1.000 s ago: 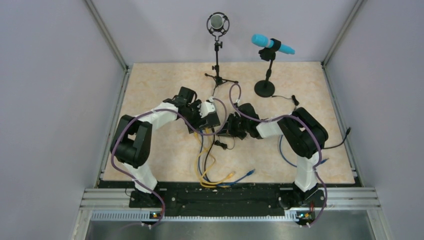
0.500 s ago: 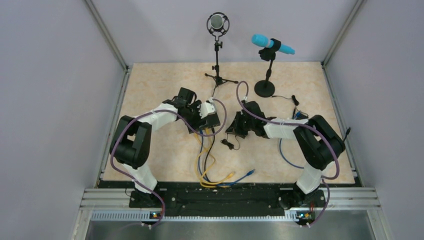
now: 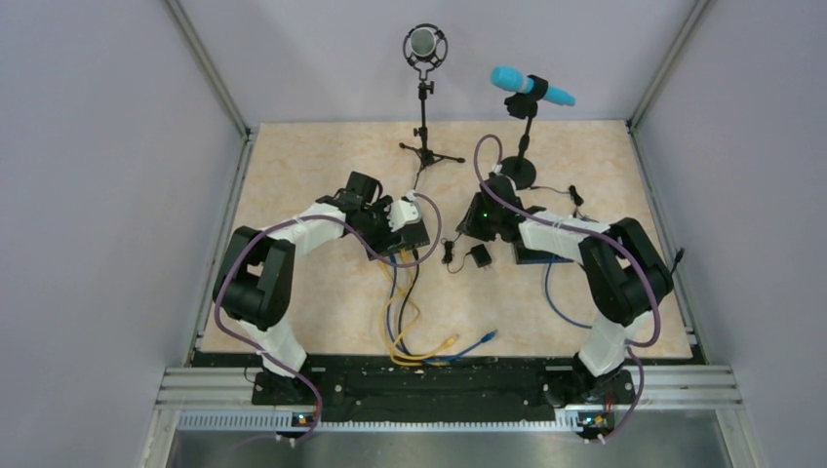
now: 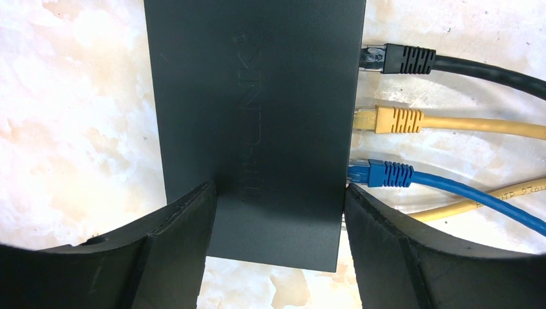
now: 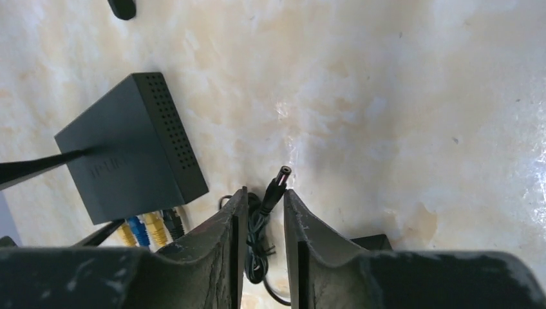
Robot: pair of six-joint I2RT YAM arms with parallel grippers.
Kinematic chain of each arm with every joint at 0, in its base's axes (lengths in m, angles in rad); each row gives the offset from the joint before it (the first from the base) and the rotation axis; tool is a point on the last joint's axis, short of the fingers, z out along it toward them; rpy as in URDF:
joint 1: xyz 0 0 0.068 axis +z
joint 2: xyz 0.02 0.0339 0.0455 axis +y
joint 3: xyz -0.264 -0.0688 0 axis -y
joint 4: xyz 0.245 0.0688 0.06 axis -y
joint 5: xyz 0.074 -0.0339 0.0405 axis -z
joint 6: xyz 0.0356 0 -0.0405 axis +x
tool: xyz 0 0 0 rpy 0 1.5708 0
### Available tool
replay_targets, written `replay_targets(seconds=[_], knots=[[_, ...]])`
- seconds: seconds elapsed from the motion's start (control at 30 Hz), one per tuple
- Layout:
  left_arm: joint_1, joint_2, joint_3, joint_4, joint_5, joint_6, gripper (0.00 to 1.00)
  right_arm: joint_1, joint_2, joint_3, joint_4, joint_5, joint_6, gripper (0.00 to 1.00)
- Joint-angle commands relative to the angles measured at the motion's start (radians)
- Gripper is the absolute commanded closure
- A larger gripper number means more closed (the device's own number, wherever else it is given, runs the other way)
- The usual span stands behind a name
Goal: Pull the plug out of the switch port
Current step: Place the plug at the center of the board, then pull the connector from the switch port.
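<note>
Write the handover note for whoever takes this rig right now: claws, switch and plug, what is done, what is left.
Left claw: part open at the switch box, one finger on its top face and the other at its cable edge.
Right claw: narrowly open. The power plug lies between its fingers and looks loose, well clear of the switch box.
Done: the power plug is out of its port.
Plugged into the box edge: black cable, yellow cable and blue cable.
Left: probably only to lift the right claw off the plug and move the left claw away from the box.
</note>
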Motion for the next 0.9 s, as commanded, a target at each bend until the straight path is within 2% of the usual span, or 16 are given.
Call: replay_targets(seconds=[0.0, 0.07, 0.17, 0.33, 0.5, 0.67, 0.87], knots=[[0.007, 0.029, -0.047, -0.054, 0.007, -0.001, 0.24, 0.000, -0.018, -0.005, 0.053, -0.047, 0.000, 0.67], [0.006, 0.030, -0.047, -0.055, 0.003, -0.001, 0.25, 0.002, -0.055, -0.041, 0.105, -0.078, 0.005, 0.54], [0.006, 0.032, -0.044, -0.064, 0.007, 0.006, 0.25, 0.003, -0.106, -0.062, 0.122, -0.118, -0.009, 0.50], [0.008, 0.032, -0.043, -0.068, 0.009, 0.004, 0.25, 0.024, -0.127, -0.096, 0.171, -0.226, 0.020, 0.50], [0.008, 0.031, -0.044, -0.073, 0.009, 0.003, 0.25, 0.076, -0.068, -0.114, 0.283, -0.334, 0.102, 0.52], [0.008, 0.031, -0.045, -0.074, 0.010, 0.002, 0.26, 0.121, 0.025, -0.121, 0.399, -0.376, 0.171, 0.52], [0.008, 0.033, -0.046, -0.077, 0.010, 0.003, 0.26, 0.123, 0.113, -0.115, 0.458, -0.407, 0.197, 0.55]])
